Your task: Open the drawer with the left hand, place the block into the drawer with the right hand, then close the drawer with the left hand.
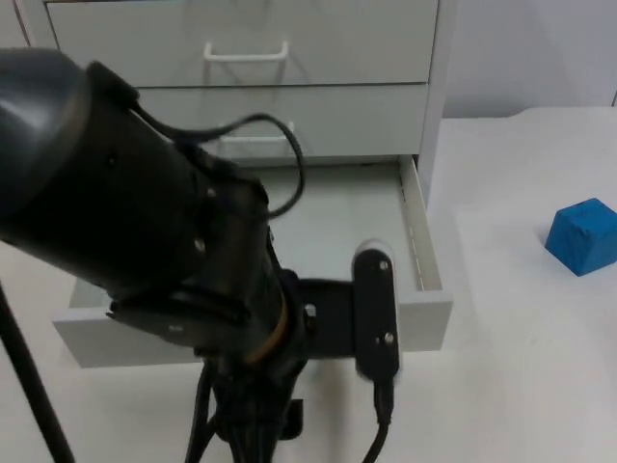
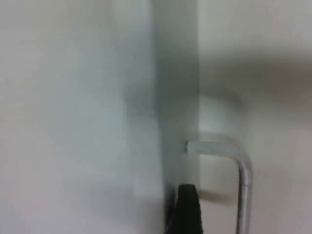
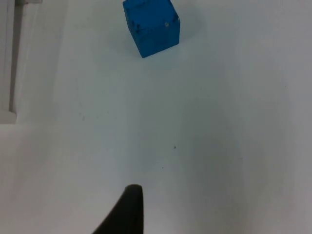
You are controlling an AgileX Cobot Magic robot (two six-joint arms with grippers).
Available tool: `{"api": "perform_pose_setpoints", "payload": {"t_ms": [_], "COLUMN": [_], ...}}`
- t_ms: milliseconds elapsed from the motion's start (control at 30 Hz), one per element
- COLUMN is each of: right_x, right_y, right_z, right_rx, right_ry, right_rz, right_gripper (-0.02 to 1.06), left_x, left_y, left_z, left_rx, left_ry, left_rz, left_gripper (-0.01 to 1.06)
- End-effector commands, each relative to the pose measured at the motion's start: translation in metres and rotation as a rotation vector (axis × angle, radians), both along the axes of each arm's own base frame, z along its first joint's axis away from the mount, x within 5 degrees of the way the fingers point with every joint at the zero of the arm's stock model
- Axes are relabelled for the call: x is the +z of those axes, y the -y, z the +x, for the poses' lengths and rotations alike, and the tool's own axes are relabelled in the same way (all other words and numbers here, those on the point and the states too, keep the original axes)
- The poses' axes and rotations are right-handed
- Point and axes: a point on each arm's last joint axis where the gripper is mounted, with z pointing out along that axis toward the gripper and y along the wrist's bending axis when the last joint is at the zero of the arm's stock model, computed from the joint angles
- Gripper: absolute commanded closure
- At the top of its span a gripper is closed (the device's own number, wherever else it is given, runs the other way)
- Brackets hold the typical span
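The white cabinet's bottom drawer [image 1: 418, 236] stands pulled out over the table, and the part of its inside that I can see holds nothing. My left arm reaches over it from the left, with the left gripper [image 1: 333, 328] down at the drawer's front panel [image 2: 178, 97], close beside the metal handle [image 2: 243, 170]. A blue block [image 1: 583, 236] rests on the table to the right of the drawer. My right gripper [image 3: 127, 214] hovers over bare table, well short of the blue block [image 3: 151, 27].
The white cabinet [image 1: 318, 48] stands at the back with two shut drawers above, each with a white handle [image 1: 246, 50]. The bulky left arm hides much of the open drawer's left side. The drawer's corner [image 3: 7, 73] lies left of the block.
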Motion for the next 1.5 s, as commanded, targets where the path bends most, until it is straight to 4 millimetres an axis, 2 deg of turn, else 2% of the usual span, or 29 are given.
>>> {"api": "perform_pose_setpoints", "payload": {"t_ms": [0,167,200,367,600,767,800,967,1000,1167,1200,1367,1467], "right_x": [0.002,0.002,0.002,0.002,0.001,0.001,0.001,0.001,0.001,0.001,0.001,0.001,0.001], "right_y": [0.000,0.000,0.000,0.000,0.000,0.000,0.000,0.000,0.000,0.000,0.000,0.000,0.000], "right_z": [0.000,0.000,0.000,0.000,-0.001,-0.001,-0.001,-0.001,-0.001,-0.001,-0.001,-0.001,-0.001], "right_rx": [-0.002,-0.002,-0.002,-0.002,-0.002,-0.002,-0.002,-0.002,-0.002,-0.002,-0.002,-0.002,-0.002], "right_ry": [0.011,0.008,0.008,0.001,-0.004,-0.010,-0.010,-0.012,-0.012,-0.012,-0.012,-0.012,-0.012], "right_rz": [0.000,0.000,0.000,-0.001,-0.001,-0.001,-0.001,-0.001,-0.001,-0.001,-0.001,-0.001,-0.001], "right_gripper": [0.00,0.00,0.00,0.00,0.00,0.00,0.00,0.00,0.00,0.00,0.00,0.00,0.00], "left_x": [0.015,0.057,0.057,0.099,0.124,0.134,0.134,0.141,0.141,0.151,0.151,0.169,0.177], "left_y": [0.001,-0.006,-0.006,-0.013,-0.030,-0.068,-0.068,-0.126,-0.126,-0.184,-0.184,-0.211,-0.215], "left_z": [-0.002,-0.017,-0.017,-0.038,-0.039,-0.016,-0.016,-0.004,-0.004,-0.015,-0.015,-0.036,-0.043], "left_rx": [0.039,0.146,0.146,0.216,0.314,0.562,0.562,0.871,0.871,1.157,1.157,1.253,1.258], "left_ry": [0.004,-0.072,-0.072,-0.177,-0.190,-0.220,-0.220,-0.192,-0.192,-0.099,-0.099,-0.030,0.016], "left_rz": [-0.046,-0.158,-0.158,-0.314,-0.401,-0.494,-0.494,-0.629,-0.629,-0.737,-0.737,-0.769,-0.793], "left_gripper": [0.37,0.37,0.37,0.37,0.37,0.37,0.37,0.37,0.37,0.37,0.37,0.37,0.37]}}
